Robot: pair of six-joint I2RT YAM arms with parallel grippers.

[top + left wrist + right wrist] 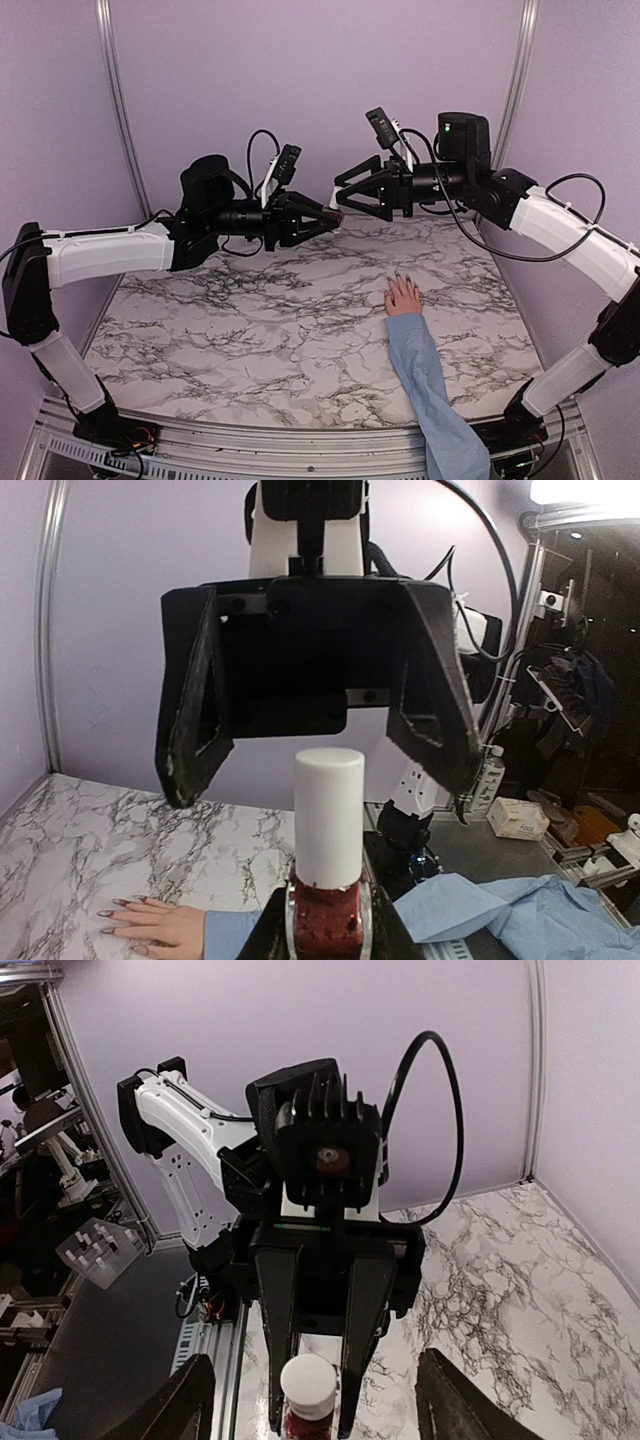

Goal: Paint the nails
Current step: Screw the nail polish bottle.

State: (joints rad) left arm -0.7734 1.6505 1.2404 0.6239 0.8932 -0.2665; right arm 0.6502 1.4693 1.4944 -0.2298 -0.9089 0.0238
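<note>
Holding polish bottle (328, 920) aloft, my left gripper (323, 219) clamped on its dark-red body | my right gripper (341, 195) fingers apart, facing white cap (328, 820), no contact | nails (399, 277) on hand (404, 297), flat on marble table (250, 320), below right gripper.

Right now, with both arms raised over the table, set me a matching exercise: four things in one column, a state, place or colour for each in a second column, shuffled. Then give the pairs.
Column one
1. left gripper
2. right gripper
3. hand
4. bottle cap

Column two
A. white
B. open
C. flat on the marble table
D. shut on the polish bottle

Pairs: 1-D, 2-B, 3-C, 4-A
</note>
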